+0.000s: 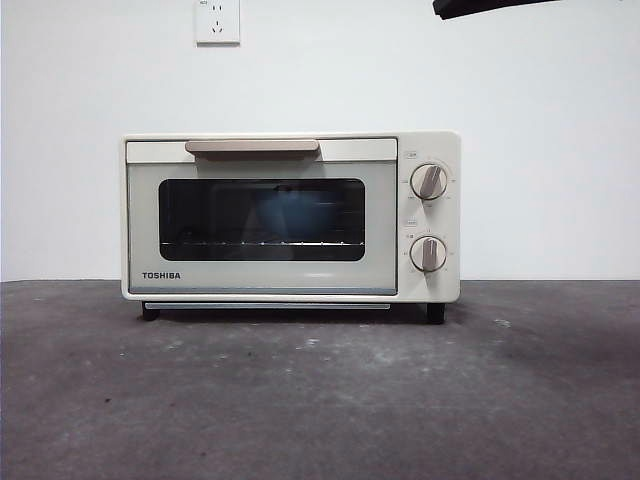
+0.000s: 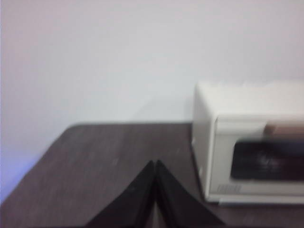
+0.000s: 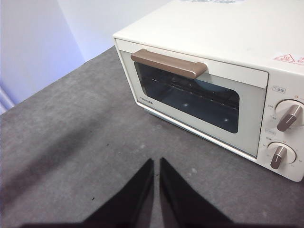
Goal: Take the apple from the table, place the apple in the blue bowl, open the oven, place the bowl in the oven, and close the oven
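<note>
One dim blue shape behind oven (image 1: pixel 290 215) glass

Looks like a lab or test bench I work at, not a real kitchen: bare white wall (image 1: pixel 520 120) with one socket (image 1: pixel 217 21), a rough dark grey table (image 1: pixel 320 400), and a lone cream Toshiba oven (image 1: pixel 290 217) at its far side. No kitchen fittings in sight.

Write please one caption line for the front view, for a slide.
Closed cream-white oven on the dark grey table, a bluish shape dimly visible behind its glass door; one arm tip at top right.
</note>
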